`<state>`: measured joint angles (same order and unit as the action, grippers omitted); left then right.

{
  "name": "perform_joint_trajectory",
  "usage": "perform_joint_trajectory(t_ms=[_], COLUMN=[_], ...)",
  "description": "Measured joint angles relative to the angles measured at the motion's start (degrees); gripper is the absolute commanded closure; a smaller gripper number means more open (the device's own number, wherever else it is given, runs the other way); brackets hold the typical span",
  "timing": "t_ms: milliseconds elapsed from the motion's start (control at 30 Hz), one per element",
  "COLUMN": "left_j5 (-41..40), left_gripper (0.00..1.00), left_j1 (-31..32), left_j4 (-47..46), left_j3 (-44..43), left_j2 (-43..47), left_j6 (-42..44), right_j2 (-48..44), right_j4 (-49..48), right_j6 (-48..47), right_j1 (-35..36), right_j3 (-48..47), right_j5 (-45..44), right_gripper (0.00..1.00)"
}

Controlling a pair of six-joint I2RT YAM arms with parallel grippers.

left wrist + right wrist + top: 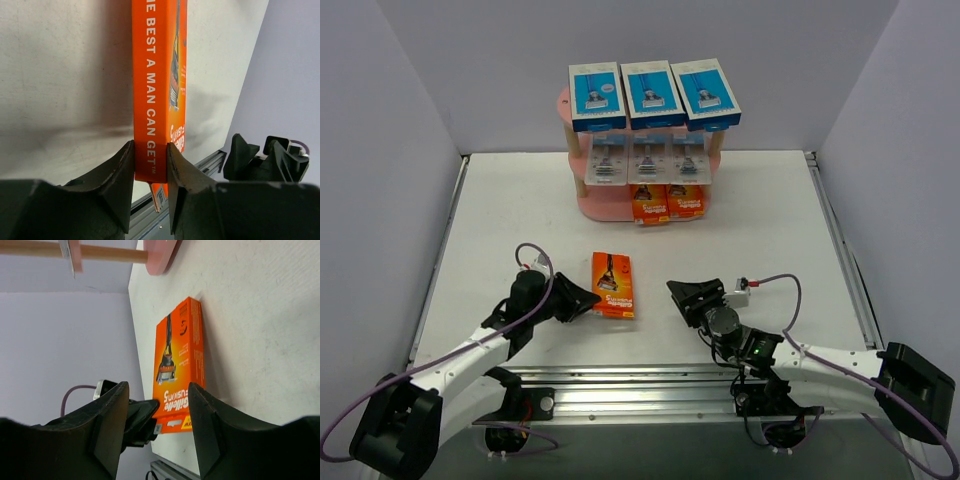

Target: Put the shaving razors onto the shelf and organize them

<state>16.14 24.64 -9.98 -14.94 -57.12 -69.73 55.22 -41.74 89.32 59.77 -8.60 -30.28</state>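
Observation:
My left gripper [588, 300] is shut on the near left end of an orange razor pack [612, 284], which sits low over the table in front of the arms. In the left wrist view both fingers press the pack's [157, 90] broad faces, left gripper [151, 160]. My right gripper [678, 292] stands open to the right of the pack, apart from it; the right wrist view shows the pack [180, 355] beyond the right gripper [157, 425]. The pink shelf [563, 105] at the back holds three blue boxes [650, 95] on top, three grey blister packs [645, 158] in the middle and two orange cards [667, 203] at the bottom.
A metal rail [640, 385] runs along the near table edge between the arm bases. Grey walls close in the table at left, right and back. Cables loop from both wrists.

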Motion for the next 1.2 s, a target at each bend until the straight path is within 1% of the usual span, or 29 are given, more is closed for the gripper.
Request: perform_joint_trajectory(t_ms=[200, 333, 467, 567, 767, 967, 1067, 1200], left_j5=[-1.9, -2.4, -2.4, -2.3, -0.4, 5.0, 7.8, 11.0], left_gripper=[0.92, 0.96, 0.98, 0.98, 0.98, 0.98, 0.98, 0.98], left_j1=[-0.2, -1.8, -4.3, -6.4, -10.7, -15.6, -16.2, -16.2], left_j4=[11.5, 17.9, 22.3, 24.1, 23.8, 18.3, 15.5, 13.0], left_j3=[-5.7, -9.0, -11.2, -13.1, -18.2, -22.2, -24.9, -29.0], left_j2=[2.8, 4.7, 6.0, 4.9, -2.9, -11.6, -15.7, -20.1], left_j6=[7.5, 11.8, 14.8, 16.7, 19.1, 18.5, 17.8, 17.7], right_j2=[-2.4, -3.8, -5.9, -7.0, -7.7, -9.0, -9.6, -9.2], right_j4=[0.7, 2.4, 4.7, 6.6, 9.0, 14.2, 17.1, 18.7], right_j6=[-1.7, -3.0, -5.0, -6.6, -8.8, -11.6, -13.6, -16.0], right_j1=[-5.3, -7.3, -8.5, -9.8, -14.8, -22.9, -26.4, -31.2], right_j3=[1.1, 1.3, 1.2, 0.7, -0.6, -2.8, -5.1, -7.7], right_j5=[3.2, 4.9, 5.9, 6.8, 12.0, 18.8, 21.6, 25.9], right_gripper=[0.54, 0.54, 0.54, 0.54, 0.54, 0.54, 0.53, 0.53])
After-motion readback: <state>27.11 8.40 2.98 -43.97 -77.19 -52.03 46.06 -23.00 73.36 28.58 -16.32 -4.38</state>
